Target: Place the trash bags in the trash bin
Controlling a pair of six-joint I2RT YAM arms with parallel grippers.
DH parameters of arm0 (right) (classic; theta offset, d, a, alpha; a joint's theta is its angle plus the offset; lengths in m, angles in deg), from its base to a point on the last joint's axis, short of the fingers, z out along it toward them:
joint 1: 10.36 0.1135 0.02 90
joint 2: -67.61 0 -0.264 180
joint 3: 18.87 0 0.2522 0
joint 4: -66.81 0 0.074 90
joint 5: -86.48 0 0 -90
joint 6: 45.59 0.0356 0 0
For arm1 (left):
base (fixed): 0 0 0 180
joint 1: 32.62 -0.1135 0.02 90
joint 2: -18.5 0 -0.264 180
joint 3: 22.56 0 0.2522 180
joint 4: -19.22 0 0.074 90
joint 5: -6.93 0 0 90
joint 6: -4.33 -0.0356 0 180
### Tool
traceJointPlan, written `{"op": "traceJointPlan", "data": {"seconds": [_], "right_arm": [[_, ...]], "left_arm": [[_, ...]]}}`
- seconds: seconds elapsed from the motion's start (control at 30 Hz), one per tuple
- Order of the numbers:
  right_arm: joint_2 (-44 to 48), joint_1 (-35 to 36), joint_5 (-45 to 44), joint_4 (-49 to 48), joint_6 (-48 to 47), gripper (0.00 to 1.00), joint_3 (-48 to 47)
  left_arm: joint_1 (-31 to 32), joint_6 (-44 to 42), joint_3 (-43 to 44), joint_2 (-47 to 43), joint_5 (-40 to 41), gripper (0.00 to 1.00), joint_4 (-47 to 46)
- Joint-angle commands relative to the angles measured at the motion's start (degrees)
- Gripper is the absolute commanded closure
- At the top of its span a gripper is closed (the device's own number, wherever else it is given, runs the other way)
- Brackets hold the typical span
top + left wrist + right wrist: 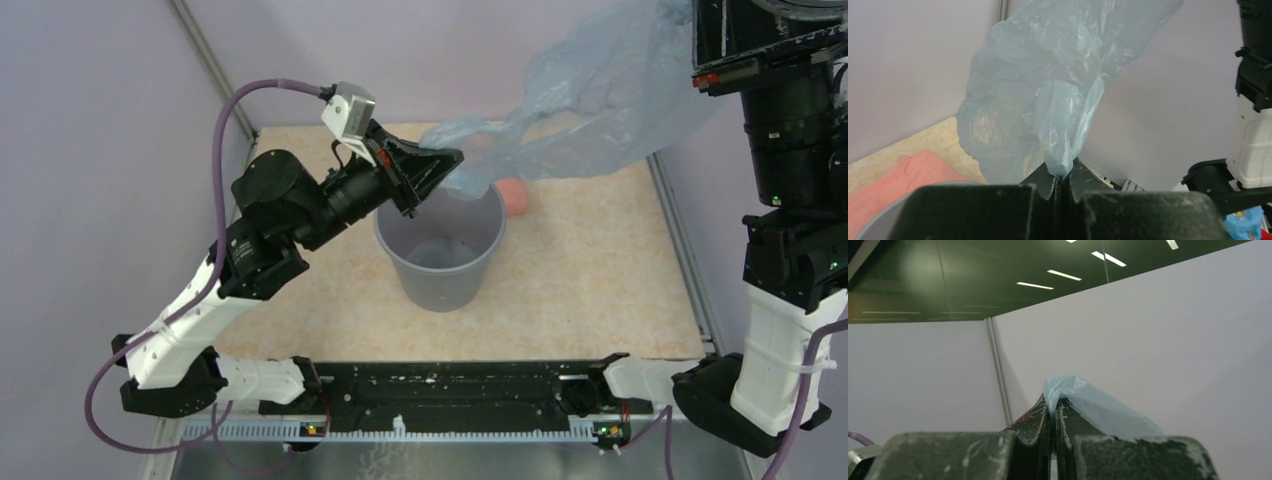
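Pinching pale-blue trash bag [590,100] with left gripper [452,162] over grey trash bin [440,285], and with right gripper [1053,408] raised high.

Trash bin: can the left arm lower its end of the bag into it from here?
Probably yes. The left gripper, shut on the trash bag, hangs well above the rim of the trash bin, and the mouth is open. The right gripper pins the other end high, which may limit slack.

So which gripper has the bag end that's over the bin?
The left gripper, shut on the trash bag well above the rim of the grey bin; the right gripper holds its end high up.
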Motion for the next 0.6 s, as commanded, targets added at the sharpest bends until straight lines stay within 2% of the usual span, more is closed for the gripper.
{"op": "traceJointPlan", "data": {"seconds": [0.0,0.2,0.57], "right_arm": [[-1.7,0.0,3.9,-2.6,4.8,1.0,-2.0],[-2.6,0.0,5.0,-3.2,7.7,1.0,-3.4],[-6.0,0.0,11.4,-3.7,17.0,1.0,-3.5]], "left_arm": [[0.2,2.5,1.0,-3.0,-2.1,1.0,-0.3],[0.3,4.4,1.8,-4.0,-5.2,1.0,0.7],[0.2,7.8,-0.6,-8.1,-4.0,1.0,0.9]]}}
